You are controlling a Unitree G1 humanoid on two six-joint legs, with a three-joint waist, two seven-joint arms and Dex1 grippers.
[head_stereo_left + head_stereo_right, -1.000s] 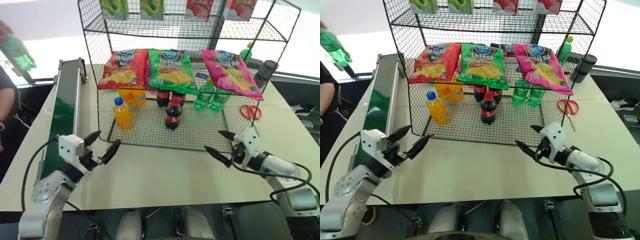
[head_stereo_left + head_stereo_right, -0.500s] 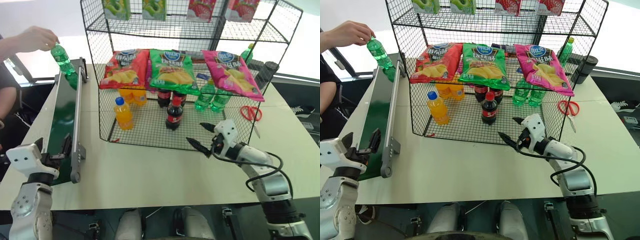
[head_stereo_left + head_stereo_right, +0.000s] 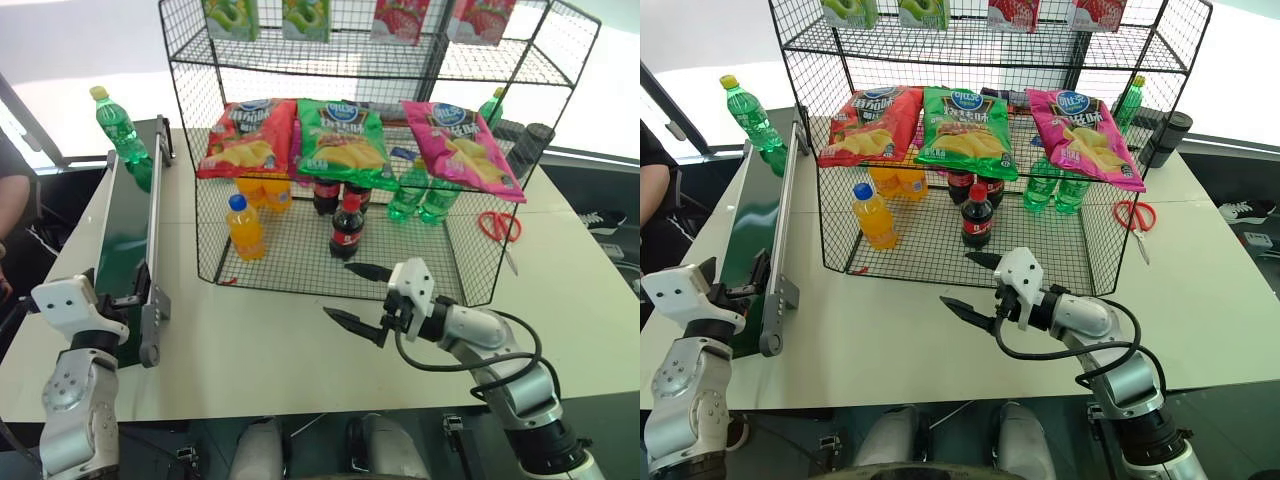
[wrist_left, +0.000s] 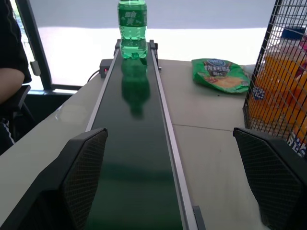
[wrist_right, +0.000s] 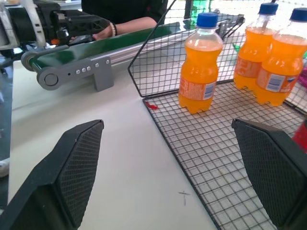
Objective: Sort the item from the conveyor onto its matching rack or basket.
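The big black wire rack (image 3: pixel 470 262) stands just behind the right gripper (image 3: pixel 978 285), whose fingers are spread wide and hold nothing. The long dark green belt (image 4: pixel 134 158) runs straight ahead of the left gripper (image 4: pixel 172 177), also spread and empty. The clear green bottle with a yellow cap (image 3: pixel 117 124) stands far off at the belt's other end. It is tall, so a bump could tip it over. I count three chip bags on the rack, three orange bottles and three cola bottles.

A person's hand left the green bottle (image 3: pixel 118 128) standing on the conveyor (image 3: pixel 125 240); my right end effector (image 3: pixel 360 296) swung left.
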